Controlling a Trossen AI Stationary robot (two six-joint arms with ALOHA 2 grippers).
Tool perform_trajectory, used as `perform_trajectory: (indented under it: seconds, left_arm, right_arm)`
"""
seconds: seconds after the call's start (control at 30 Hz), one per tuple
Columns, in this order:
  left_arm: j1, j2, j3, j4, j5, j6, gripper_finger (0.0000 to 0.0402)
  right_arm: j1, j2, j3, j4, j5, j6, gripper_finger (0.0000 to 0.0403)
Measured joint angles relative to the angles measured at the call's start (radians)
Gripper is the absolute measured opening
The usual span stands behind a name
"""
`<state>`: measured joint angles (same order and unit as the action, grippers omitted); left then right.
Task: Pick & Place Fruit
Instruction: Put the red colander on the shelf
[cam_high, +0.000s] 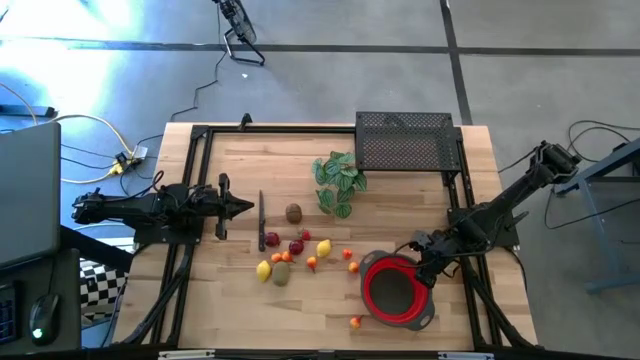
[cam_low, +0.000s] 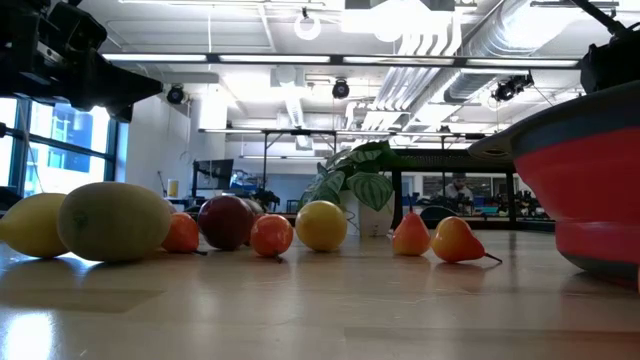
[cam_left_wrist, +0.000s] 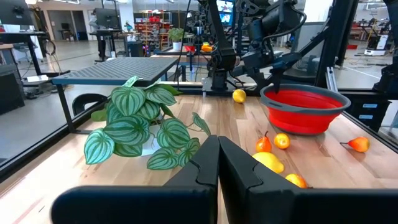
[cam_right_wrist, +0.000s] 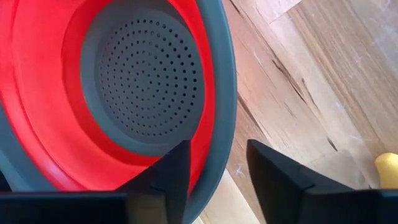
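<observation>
- Right claw (cam_right_wrist: 214, 165) straddles the grey rim of the red colander bowl (cam_high: 378, 287), fingers spread either side.
- Left claw (cam_high: 243, 207) pressed together, hovering beside the toy fruits (cam_high: 295, 250) on the bench (cam_high: 240, 310).

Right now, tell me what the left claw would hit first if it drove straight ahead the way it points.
Probably the green plant sprig. The left claw, shut, points across the table with those leaves just ahead and slightly to one side; depth is unclear, so it might only brush them.
</observation>
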<state>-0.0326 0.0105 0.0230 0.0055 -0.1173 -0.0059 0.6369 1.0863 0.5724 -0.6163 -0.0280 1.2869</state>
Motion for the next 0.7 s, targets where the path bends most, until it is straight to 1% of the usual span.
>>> perform_trajectory:
  seconds: [0.33, 0.57, 0.7]
  left_arm:
    - [0.000, 0.000, 0.000, 0.000, 0.000, 0.000, 0.0000]
    - [0.000, 0.000, 0.000, 0.000, 0.000, 0.000, 0.0000]
    - [0.000, 0.000, 0.000, 0.000, 0.000, 0.000, 0.0000]
  right_arm:
    - [0.000, 0.000, 0.000, 0.004, 0.000, 0.028, 0.0074]
    - [-0.001, 0.000, 0.000, 0.045, 0.003, 0.030, 0.0029]
    - [0.000, -0.001, 0.001, 0.073, 0.004, 0.031, 0.0018]
